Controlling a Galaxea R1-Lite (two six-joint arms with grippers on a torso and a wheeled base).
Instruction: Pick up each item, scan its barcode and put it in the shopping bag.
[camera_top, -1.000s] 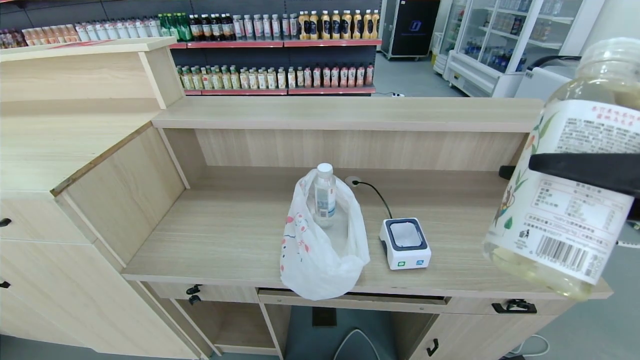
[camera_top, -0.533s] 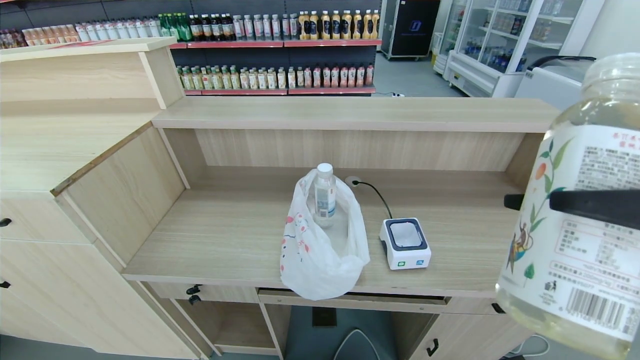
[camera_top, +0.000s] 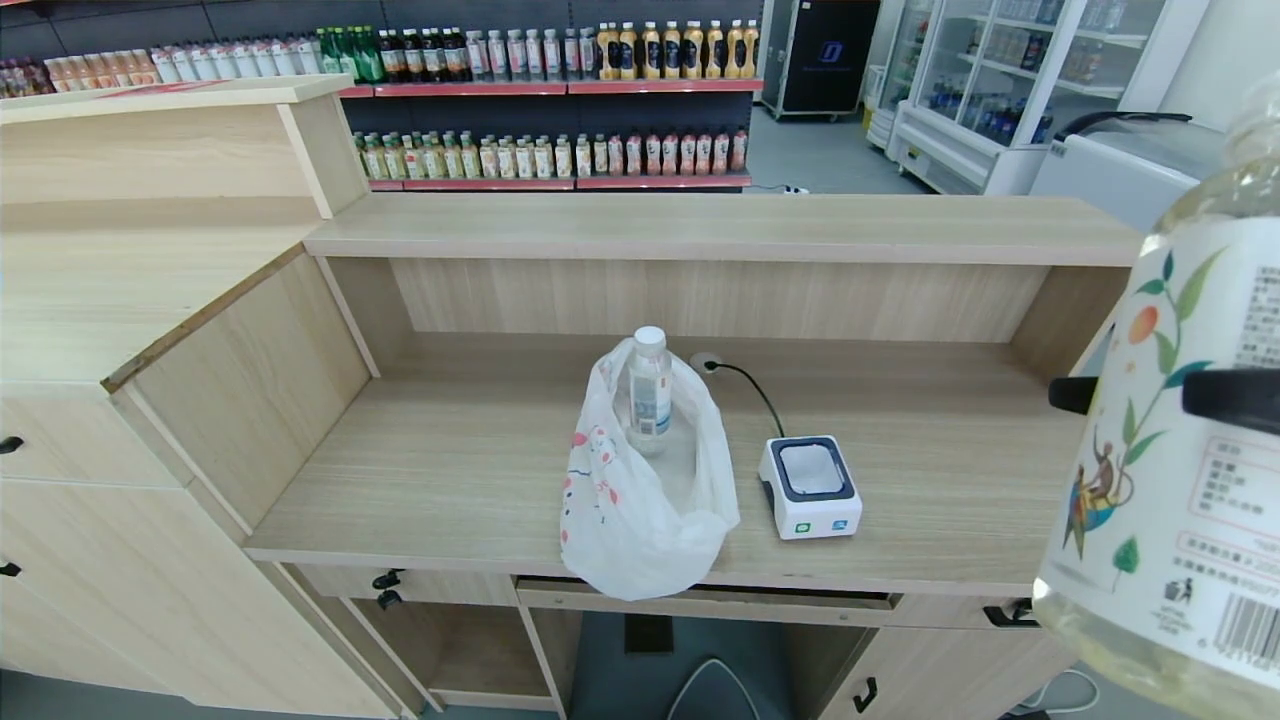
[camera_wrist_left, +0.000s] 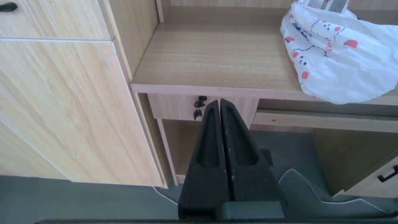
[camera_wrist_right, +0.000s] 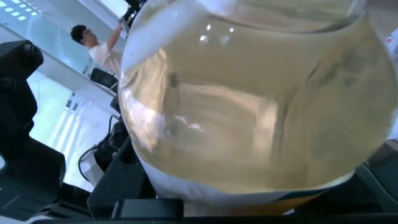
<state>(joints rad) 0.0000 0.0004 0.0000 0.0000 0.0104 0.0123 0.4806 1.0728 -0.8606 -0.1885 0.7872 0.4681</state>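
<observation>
Item: clear pale-tea plastic bottle (camera_top: 1180, 480), right gripper (camera_top: 1165, 397) pinching it.
I am drifting it rightward, off the white box scanner (camera_top: 809, 486), unscanned; left gripper (camera_wrist_left: 220, 143) pressed together.

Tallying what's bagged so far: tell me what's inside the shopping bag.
One water bottle stands upright inside the shopping bag, cap above the rim. The bag's folds cover the bottom, so anything lying there cannot be seen.

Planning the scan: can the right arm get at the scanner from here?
Probably yes: the scanner sits on bare counter, apart from the shopping bag, with nothing between it and the right gripper holding the bottle.
</observation>
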